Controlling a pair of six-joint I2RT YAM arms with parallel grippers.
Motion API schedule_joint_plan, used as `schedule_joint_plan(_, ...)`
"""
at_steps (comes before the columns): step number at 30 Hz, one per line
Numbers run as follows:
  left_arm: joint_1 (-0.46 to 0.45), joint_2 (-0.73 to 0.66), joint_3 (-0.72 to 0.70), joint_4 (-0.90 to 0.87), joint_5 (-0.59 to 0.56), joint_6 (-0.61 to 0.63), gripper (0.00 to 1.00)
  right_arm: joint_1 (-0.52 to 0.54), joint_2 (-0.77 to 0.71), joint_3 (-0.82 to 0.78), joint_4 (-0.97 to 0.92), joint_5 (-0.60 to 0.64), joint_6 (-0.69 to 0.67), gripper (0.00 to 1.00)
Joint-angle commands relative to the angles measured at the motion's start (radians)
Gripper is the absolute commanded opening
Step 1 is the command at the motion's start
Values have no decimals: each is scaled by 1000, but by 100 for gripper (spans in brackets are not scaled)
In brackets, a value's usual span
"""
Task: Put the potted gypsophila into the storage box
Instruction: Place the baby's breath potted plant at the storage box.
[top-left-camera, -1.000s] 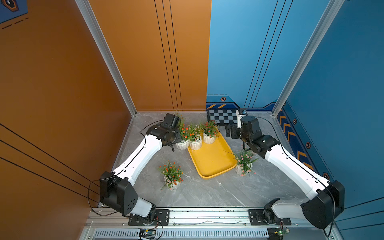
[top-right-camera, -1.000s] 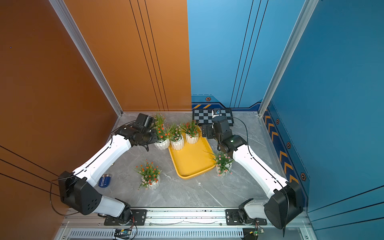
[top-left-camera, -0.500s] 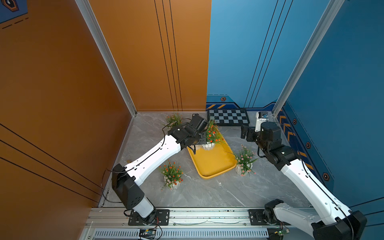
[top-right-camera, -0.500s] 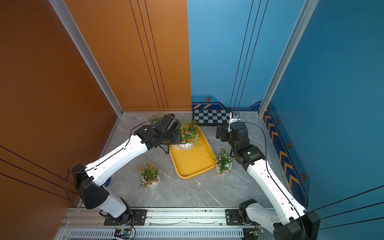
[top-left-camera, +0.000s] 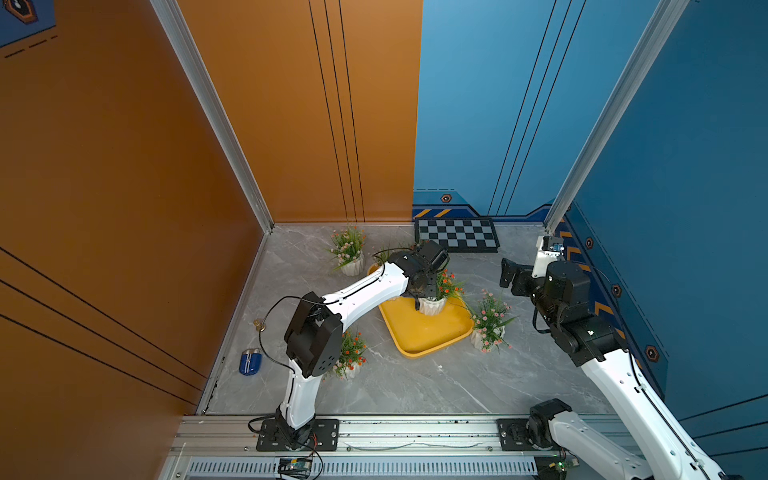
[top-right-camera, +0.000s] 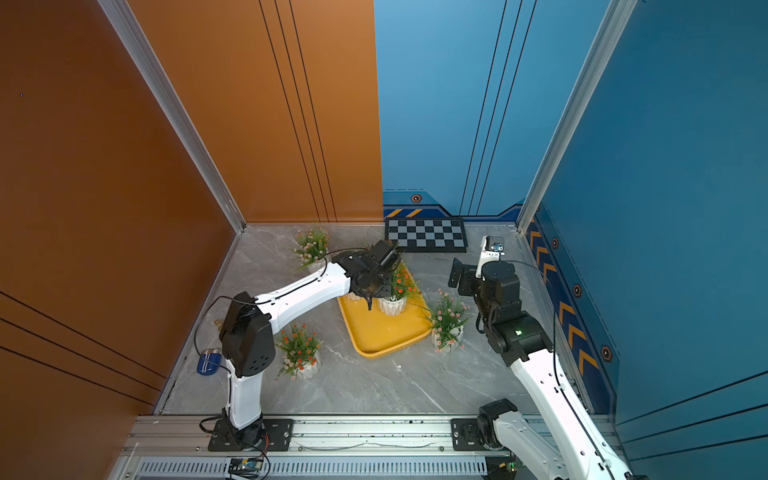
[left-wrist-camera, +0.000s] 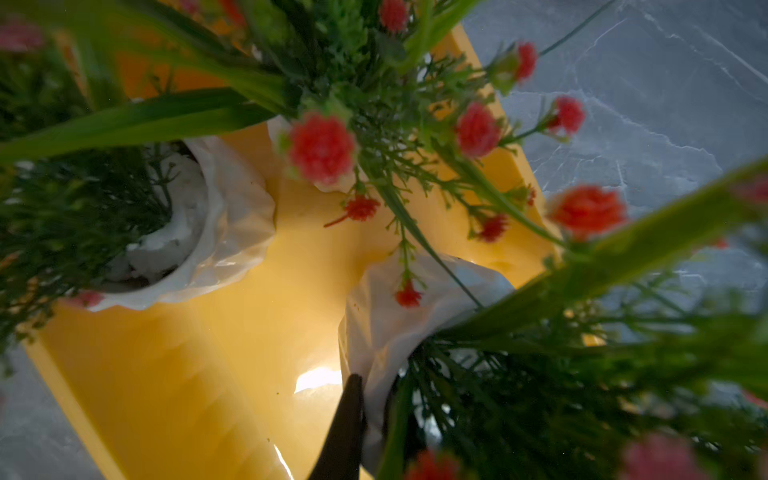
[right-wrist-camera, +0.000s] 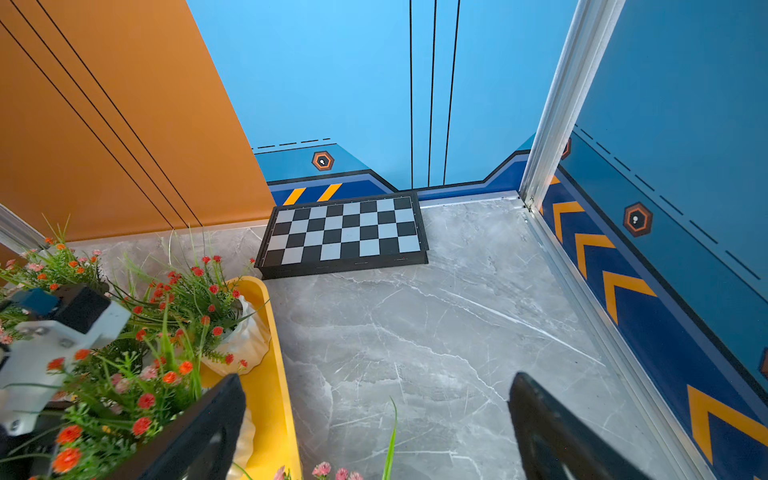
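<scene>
No legible words, brands or numbers anywhere. Only wordless markings: orange chevrons (right-wrist-camera: 611, 291) along the foot of the right-hand blue wall (right-wrist-camera: 685, 104), two slanted orange stripes (right-wrist-camera: 329, 192) low on the far wall behind the checkered board (right-wrist-camera: 343, 232), hexagon emblems (right-wrist-camera: 322, 161) above. Small blue object (top-left-camera: 250, 362) near the counter's (top-left-camera: 415, 386) left edge, white marks on it too small to read.

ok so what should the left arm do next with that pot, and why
Probably open the left fingers. The left gripper is shut on the rim of the red-flowered pot, which stands within the yellow tray beside another pot already there. It looks set down, though contact with the tray floor is hard to confirm.
</scene>
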Motion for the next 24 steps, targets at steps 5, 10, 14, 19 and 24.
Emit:
schedule_joint_plan(5,32,60,71,91,5,-81,0,-24,-27,-24,-52,9,14,100)
schedule_joint_plan(10,40,71,63,107,-1,-103,0,-37,-11,-24,-51,-4,21,100)
schedule_joint_plan(14,41,77,39,150,15,-120,0,-41,15,-16,-49,-18,25,100)
schedule_joint_plan(19,41,57,12,161,-10,-121,8,-41,30,-13,-45,-27,30,100)
schedule_joint_plan(24,37,14,-18,167,-24,-111,30,-42,39,-11,-45,-33,38,100)
